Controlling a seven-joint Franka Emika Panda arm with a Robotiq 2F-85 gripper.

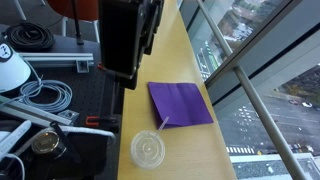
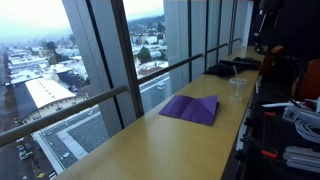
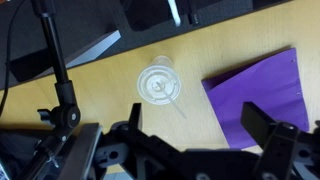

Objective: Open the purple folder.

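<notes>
gripper (image 3: 195, 140): right up in the lens in the wrist view. The jaws are spread wide with nothing between them, so released and not grasping anything.

purple folder (image 3: 262, 90): lies flat on the tabletop (image 3: 100, 100), up and to the right of the jaws in the wrist view. Its near corner sits just beside the right-hand finger. Both exterior views show it too (image 1: 180, 102) (image 2: 190, 108), sitting close to the window-side edge.

folder's lie: it's roughly square, so there's no real long axis. It's roughly lined up with the tabletop edge, with a side facing the cup.

clear round plastic cup (image 3: 160, 85): almost dead ahead of the jaws, just beside the folder but not on it. It's narrower than the folder.

what the move hinges on (my guess): the jaws are lined up more with the cup than the folder, so they'd need to shift sideways toward the folder's edge to catch the cover.

progress: looks shut to me, cover not lifted yet.

count: one folder, one cup, one arm, so no question which is nearer.
</notes>
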